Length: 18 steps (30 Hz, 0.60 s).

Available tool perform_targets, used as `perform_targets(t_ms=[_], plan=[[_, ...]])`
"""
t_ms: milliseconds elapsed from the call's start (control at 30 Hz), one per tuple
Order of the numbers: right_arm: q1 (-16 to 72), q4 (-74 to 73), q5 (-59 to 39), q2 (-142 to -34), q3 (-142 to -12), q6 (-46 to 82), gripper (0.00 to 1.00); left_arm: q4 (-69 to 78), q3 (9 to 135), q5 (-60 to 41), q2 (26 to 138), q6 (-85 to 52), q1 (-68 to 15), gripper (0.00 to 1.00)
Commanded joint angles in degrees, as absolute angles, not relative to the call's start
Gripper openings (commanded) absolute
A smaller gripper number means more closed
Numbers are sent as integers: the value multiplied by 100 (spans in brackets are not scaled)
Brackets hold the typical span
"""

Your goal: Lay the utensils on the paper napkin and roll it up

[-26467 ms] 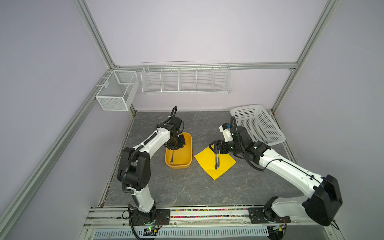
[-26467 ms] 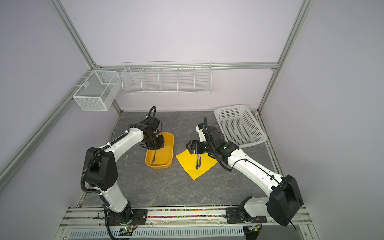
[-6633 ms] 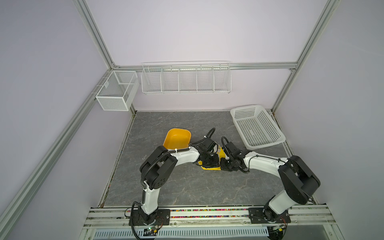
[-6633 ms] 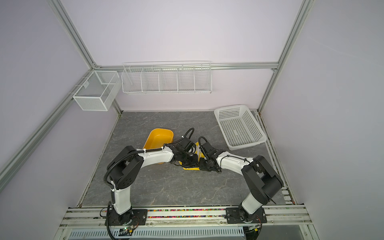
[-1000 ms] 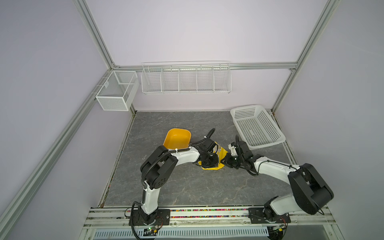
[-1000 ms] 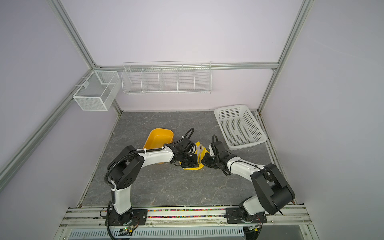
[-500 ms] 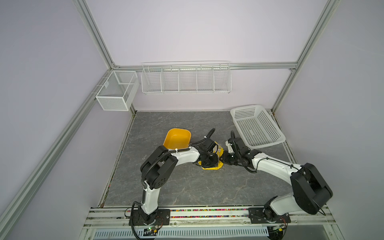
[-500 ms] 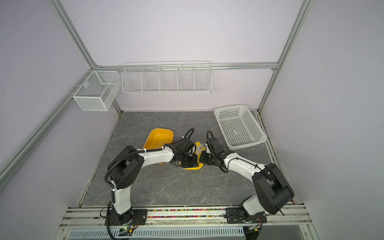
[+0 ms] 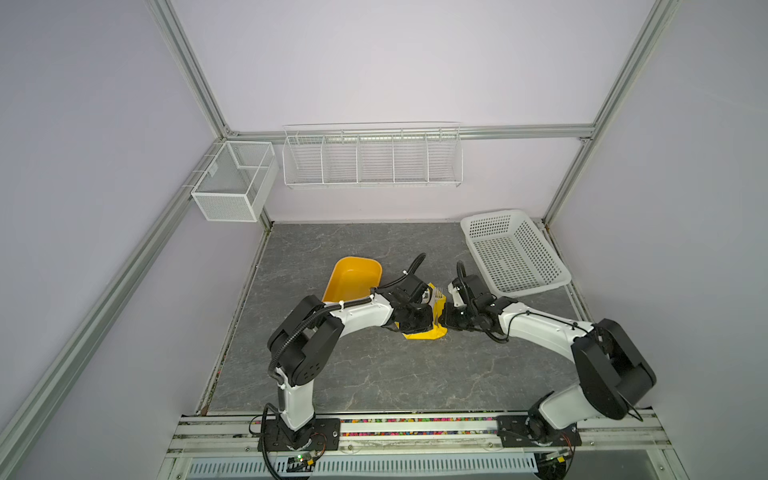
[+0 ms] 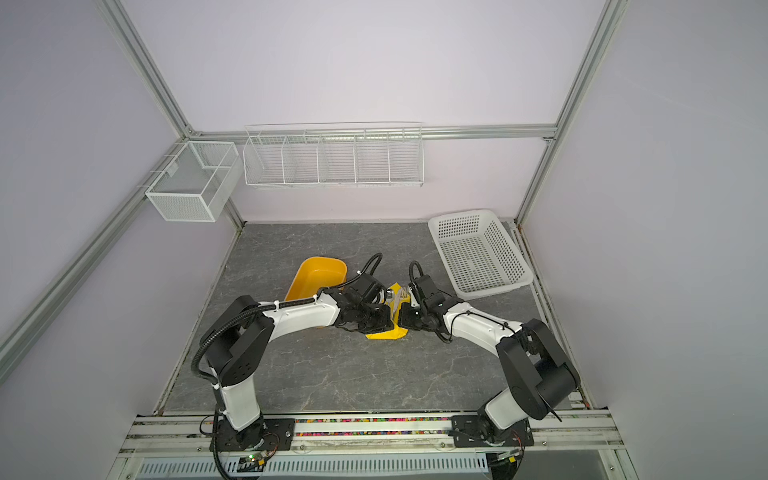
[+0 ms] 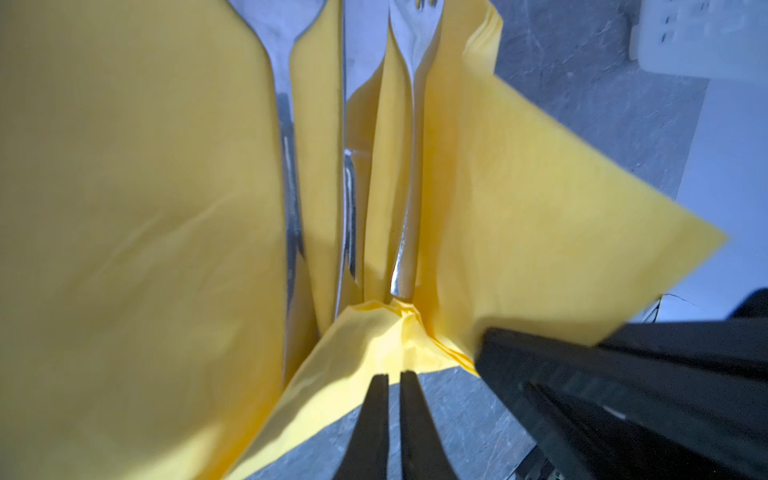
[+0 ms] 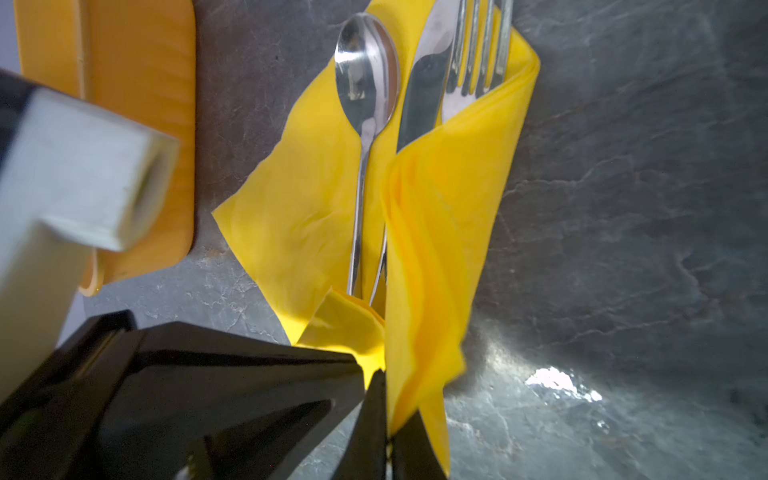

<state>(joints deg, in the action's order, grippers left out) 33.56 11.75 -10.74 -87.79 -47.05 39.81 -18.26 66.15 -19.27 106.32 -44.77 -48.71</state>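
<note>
Right hand (image 12: 386,399): 3 o'clock of napkin (image 12: 291,208), pinching its flap, likely to wrap utensils (image 12: 368,83).
Left hand (image 11: 395,374): 9 o'clock, closed, tips seemingly pinning folded corner.

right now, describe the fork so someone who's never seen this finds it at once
On the grey table, beside the orange-yellow tub, a yellow paper napkin is folded partly over three silver utensils. The fork lies farthest from the tub, under the folded flap; it alone ends in tines.
</note>
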Motion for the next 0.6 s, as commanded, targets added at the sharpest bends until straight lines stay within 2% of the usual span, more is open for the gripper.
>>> perform_targets(t_ms=[0,567], plan=[[3431,1213,-1213,-8881,-4869,3833,8,-1813,6449,-1706,10331,-4590,-4782,10],[3587,1083,-1282,-9123,-4995,4040,9,-1931,6380,-1742,10621,-4606,-4598,10]])
